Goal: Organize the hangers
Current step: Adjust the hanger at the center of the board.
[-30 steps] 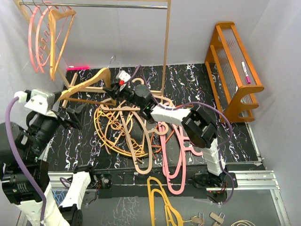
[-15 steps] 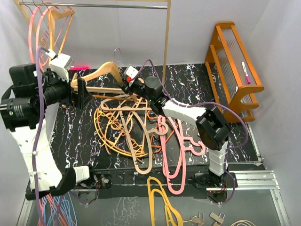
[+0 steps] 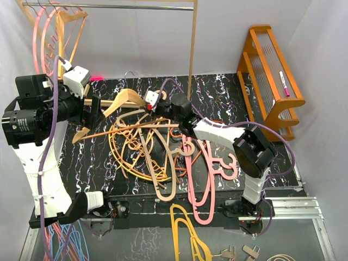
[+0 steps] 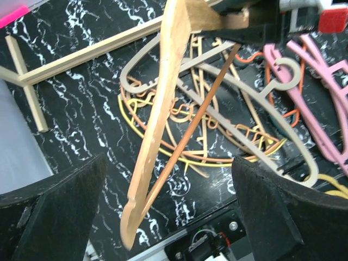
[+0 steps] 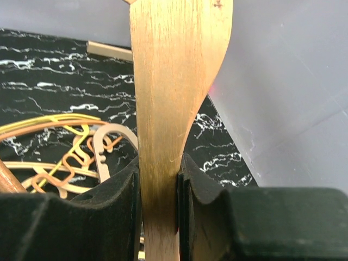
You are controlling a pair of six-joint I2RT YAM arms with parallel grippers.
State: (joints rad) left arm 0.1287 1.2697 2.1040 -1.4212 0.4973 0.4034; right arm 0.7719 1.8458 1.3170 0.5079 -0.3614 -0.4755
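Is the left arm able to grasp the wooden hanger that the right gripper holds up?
Probably yes. The left gripper is wide open, and the lower arm of the wooden hanger hangs between its fingers, with nothing else in the gap. The right gripper clamps its upper part.

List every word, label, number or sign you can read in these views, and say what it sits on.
No text is readable in any view.
Marker on the orange rack: any print is too small to read.
Wooden hanger: bare wood, no marking shows.
White-and-red block on the right wrist: no lettering can be made out.
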